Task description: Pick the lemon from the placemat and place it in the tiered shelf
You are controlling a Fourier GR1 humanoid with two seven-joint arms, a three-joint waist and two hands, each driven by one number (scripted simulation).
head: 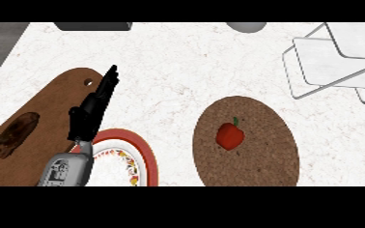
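Head view: left hand (91, 112) released at the left, red fruit (230, 135) on the placemat (265, 118) well to its right.

Far left on the white desk (185, 67) lies a brown cutting board (53, 94) with a dark brown lump (16, 134) on it. The left hand rises over the board's right edge, its black fingers straight and together, pointing up the view and grasping nothing. Just right of the forearm a plate (147, 158) with a red rim sits at the lower edge. Further right is the round brown placemat, and the task's thing, which shows as a red fruit with a small green stem and not yellow, rests left of its centre, apart from the hand with the plate between them. The white wire tiered shelf (321, 58) stands at the upper right, well apart from the fruit.
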